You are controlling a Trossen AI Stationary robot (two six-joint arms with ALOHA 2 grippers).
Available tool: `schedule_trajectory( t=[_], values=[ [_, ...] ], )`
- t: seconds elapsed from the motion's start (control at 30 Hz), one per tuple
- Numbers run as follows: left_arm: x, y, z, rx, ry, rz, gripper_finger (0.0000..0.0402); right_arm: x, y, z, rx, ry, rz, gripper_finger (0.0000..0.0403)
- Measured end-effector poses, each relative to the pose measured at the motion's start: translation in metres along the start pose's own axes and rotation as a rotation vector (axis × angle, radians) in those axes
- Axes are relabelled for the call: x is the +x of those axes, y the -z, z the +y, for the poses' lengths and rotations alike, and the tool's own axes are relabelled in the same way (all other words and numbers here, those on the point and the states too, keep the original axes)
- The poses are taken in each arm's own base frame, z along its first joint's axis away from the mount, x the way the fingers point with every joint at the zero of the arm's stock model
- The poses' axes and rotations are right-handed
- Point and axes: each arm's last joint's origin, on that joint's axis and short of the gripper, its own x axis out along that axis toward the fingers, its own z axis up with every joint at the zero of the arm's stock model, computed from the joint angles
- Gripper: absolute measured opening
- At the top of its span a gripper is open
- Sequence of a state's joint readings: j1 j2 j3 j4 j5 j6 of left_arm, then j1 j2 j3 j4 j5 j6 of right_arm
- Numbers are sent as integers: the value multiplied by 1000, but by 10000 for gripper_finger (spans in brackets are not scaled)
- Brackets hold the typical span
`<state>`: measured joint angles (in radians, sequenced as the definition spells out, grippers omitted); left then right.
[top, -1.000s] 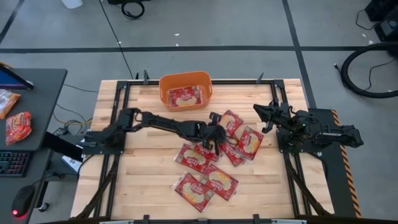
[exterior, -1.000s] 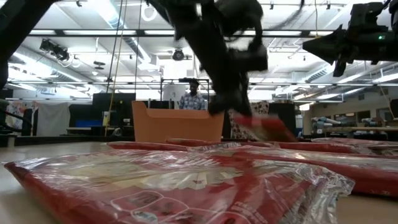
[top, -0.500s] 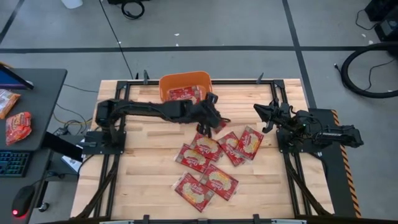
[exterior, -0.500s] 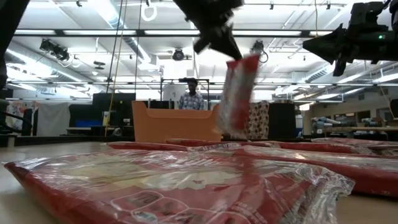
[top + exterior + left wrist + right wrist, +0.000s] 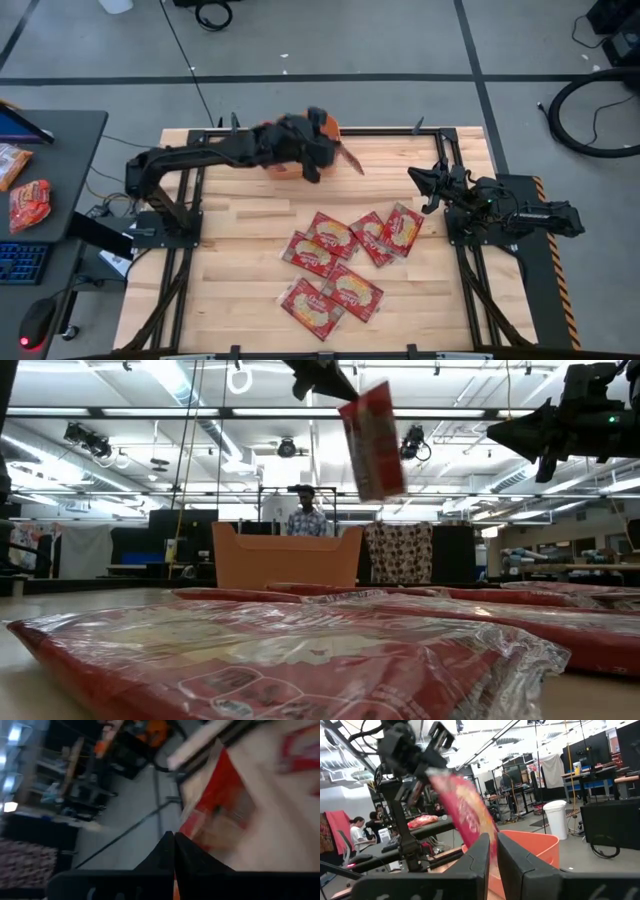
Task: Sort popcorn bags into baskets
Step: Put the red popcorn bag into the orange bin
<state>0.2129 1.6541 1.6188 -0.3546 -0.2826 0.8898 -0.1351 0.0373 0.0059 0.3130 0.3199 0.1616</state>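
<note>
My left gripper is up over the orange basket at the table's far edge, shut on one red popcorn bag. In the low view this bag is high above the basket, below the gripper. The left arm hides most of the basket and what lies in it. Several more bags lie flat mid-table. My right gripper waits at the right side, raised, its fingers a narrow gap apart, holding nothing. My left gripper pinches the popcorn bag by one short end between its two fingers. The bag is lifted clear of the table and basket. It hangs tilted below the fingers, and its free end points down and toward the table's right.
Loose bags spread from mid-table toward the near edge and toward the right arm. A dark side desk with more packets stands left of the table. A person stands far behind the basket.
My left gripper, shut on the bag, has risen from the cluster mid-table and swung toward the far edge, ending over the basket. The bag came off the table, hung upright below the fingers, and now hangs higher and tilted. My right arm kept still.
</note>
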Motion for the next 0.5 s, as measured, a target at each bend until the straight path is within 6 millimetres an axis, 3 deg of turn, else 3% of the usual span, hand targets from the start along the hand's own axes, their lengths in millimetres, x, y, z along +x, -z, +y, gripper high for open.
schedule_trajectory(
  t=[0.2, 0.5],
  values=[
    [11, 36, 32, 32, -71, 54, 0, 0, 0, 0, 0, 0, 0, 39],
    [38, 105, 53, 81, 80, 61, 0, 0, 0, 0, 0, 0, 0, 39]
  ],
)
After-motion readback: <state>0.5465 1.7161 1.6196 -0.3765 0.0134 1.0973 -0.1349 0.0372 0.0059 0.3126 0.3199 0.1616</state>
